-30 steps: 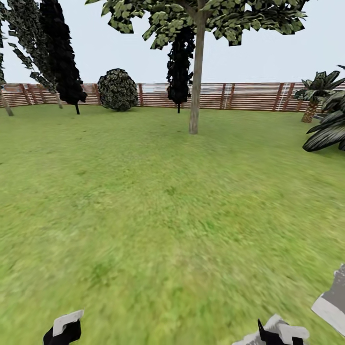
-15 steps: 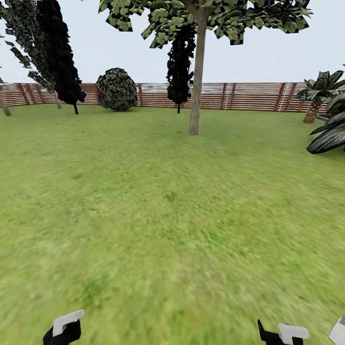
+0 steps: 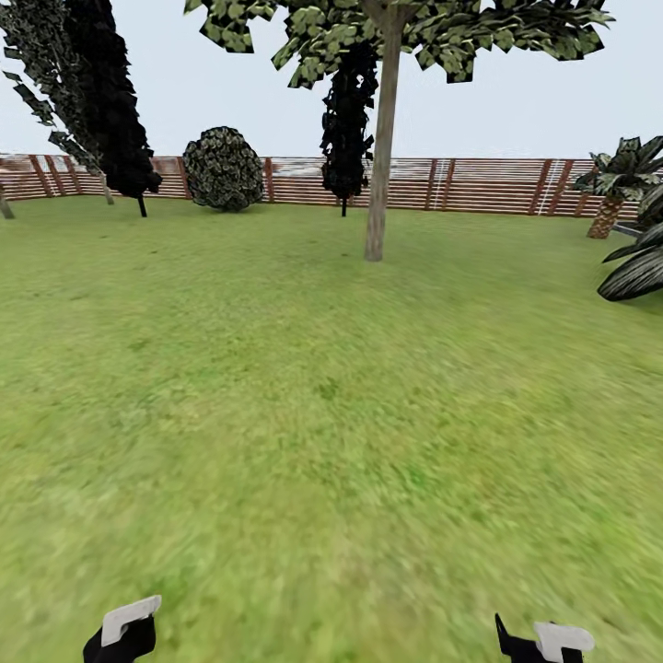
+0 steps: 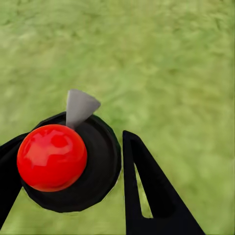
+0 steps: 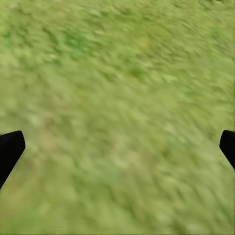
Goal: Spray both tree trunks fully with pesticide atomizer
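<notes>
Two left fingers (image 4: 147, 191) hold the pesticide atomizer (image 4: 68, 161) by its rigid, probably light black body; my right gripper (image 5: 117, 147) is wide.

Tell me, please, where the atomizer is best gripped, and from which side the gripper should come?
Grip the atomizer by its round black body, coming in from the end with the red knob. Put one finger on each opposite side. The body's curved sides give two matching faces, while the smooth knob would likely slip. Keep the fingers off the grey nozzle so the spray stays free. The left gripper straddles the body this way.
</notes>
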Available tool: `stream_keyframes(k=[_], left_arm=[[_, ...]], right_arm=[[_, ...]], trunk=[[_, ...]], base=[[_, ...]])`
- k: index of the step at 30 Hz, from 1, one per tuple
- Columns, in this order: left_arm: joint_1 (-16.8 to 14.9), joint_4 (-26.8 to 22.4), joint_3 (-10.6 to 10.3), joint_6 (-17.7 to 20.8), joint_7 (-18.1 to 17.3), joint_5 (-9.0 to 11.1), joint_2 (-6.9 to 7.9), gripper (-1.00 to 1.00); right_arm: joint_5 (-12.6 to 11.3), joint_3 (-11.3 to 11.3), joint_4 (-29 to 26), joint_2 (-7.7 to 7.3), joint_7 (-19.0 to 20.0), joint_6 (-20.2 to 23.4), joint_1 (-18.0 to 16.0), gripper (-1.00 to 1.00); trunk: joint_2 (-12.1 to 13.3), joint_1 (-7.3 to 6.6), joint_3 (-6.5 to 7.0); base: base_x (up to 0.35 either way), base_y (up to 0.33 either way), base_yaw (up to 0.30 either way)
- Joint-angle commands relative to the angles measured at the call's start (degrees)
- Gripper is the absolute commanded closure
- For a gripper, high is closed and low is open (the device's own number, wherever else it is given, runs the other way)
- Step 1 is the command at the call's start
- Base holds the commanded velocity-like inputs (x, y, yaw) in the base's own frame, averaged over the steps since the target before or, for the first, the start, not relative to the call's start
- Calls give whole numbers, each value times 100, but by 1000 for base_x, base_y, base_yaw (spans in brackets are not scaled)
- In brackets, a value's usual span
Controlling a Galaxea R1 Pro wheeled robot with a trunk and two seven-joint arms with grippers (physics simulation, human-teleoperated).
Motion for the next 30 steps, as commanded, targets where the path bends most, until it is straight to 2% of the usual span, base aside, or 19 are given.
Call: stream_keyframes(k=[1,30], left_arm=[[-3,2,-10,-17,11,24,1,100],[-3,2,-12,-17,11,22,3,100]], right_arm=[[-31,7,4,-1,-1,-19,-3,-100],[-31,7,4,-1,6,-19,-3,-100]], trunk=[[-2,3,-5],[-2,3,-5]], base=[[338,0,0],[338,0,0]])
